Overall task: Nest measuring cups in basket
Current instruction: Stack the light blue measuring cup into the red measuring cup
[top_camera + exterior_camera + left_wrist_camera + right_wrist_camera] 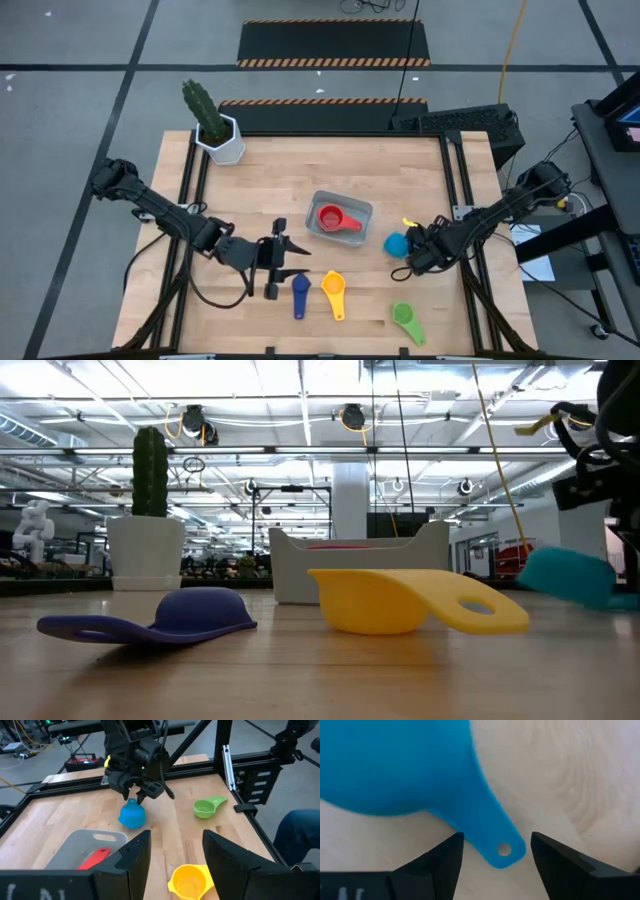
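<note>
Measuring cups lie scattered across my wooden table (250,180): from above I see the red plastic scoop (334,219) lying inside the shallow pale grey-blue plastic basket (340,216) near the middle, a navy scoop (300,293) and a yellow scoop (334,292) side by side toward the near edge, a green scoop (406,321) further right, and a light blue scoop (396,243) just beside the basket on its right. The right gripper (412,252) sits at that light blue scoop, while the left gripper (285,266) waits high over the table left of the navy scoop, and a white hexagonal pot with a cactus (218,128) stands at the far left corner. At table height, the navy scoop lies bowl-down and the yellow one bowl-up in front, with the basket behind them and the light blue one at the right edge. Through the left wrist camera I see my left fingers (135,861) spread apart with nothing between them, and the right arm bent over the light blue scoop. Through the right wrist camera the fingers (445,862) stand apart on either side of the light blue handle; they seem not to touch it, though I can't be sure.
</note>
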